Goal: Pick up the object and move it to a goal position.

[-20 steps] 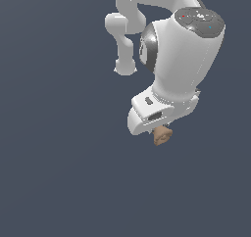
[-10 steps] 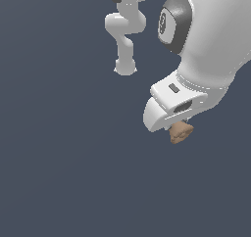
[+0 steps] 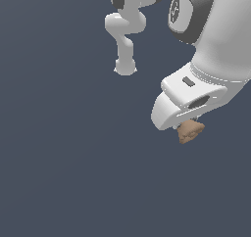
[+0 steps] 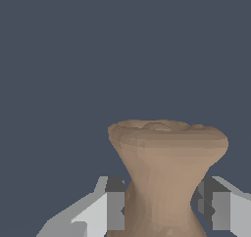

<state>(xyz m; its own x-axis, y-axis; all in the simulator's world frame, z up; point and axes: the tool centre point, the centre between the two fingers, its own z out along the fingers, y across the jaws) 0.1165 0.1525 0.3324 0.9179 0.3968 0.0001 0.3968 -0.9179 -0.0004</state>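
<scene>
White robot arm with rounded, glossy segments.
You see smooth white links (image 3: pixel 125 33), a dark grey joint band bearing a small white emblem (image 3: pixel 188 11), and a white tool (image 4: pixel 164 206) housing with two dark slots; its light grey fingers (image 4: pixel 105 214) carry dark pads.

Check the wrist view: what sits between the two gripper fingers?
The tan spool-shaped object; its narrow waist fills the gap between the fingers of the gripper.
</scene>
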